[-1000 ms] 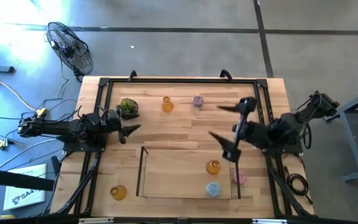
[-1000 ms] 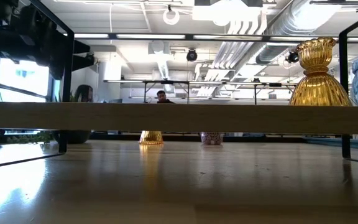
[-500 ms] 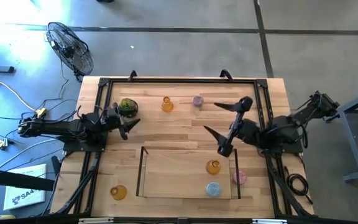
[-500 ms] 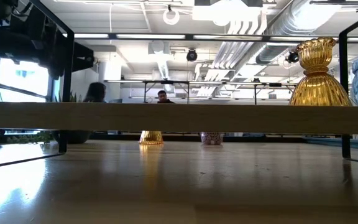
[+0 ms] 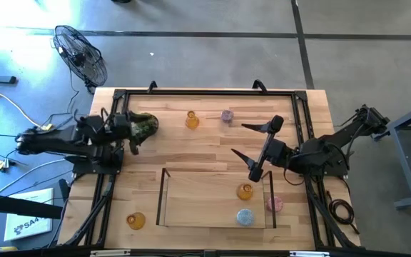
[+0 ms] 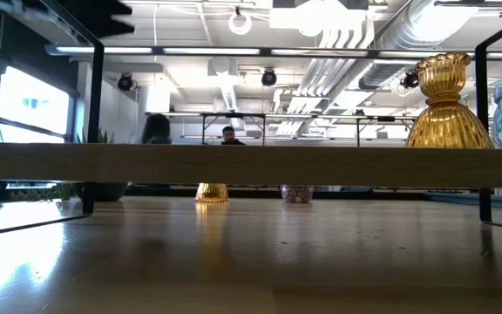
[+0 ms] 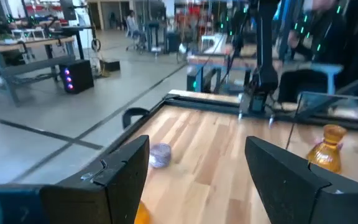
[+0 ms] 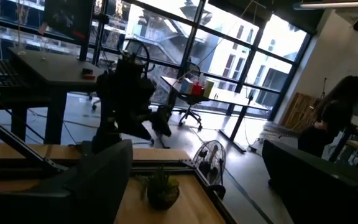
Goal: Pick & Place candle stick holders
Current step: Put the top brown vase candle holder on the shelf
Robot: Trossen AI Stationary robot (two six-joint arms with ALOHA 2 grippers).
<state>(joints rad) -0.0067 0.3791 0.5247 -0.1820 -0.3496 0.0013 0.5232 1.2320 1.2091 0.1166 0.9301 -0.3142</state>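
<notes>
Two holders stand at the table's far side, an amber one (image 5: 192, 120) and a mauve one (image 5: 226, 115). A wooden tray (image 5: 165, 200) holds an amber holder (image 5: 245, 190) and a light blue one (image 5: 245, 216). A pink one (image 5: 275, 204) stands at its right rim. Another amber one (image 5: 135, 220) stands near the front left. My right gripper (image 5: 248, 143) is open and empty above the table's middle, right of the far pair. My left gripper (image 5: 134, 135) is open and empty beside the green potted plant (image 5: 146, 126). Its wrist view shows the mauve holder (image 7: 160, 154) between its fingers, far off.
The tray's dark upright frames stand at its left and right ends. A dark frame (image 5: 205, 93) runs round the table's edges. A floor fan (image 5: 80, 53) stands beyond the far left corner. People show in the room behind (image 6: 227, 135).
My right gripper has come down, staying open. My left gripper has drawn back toward the left and far edges and risen, now beside the green plant. The holders have stayed where they were.
</notes>
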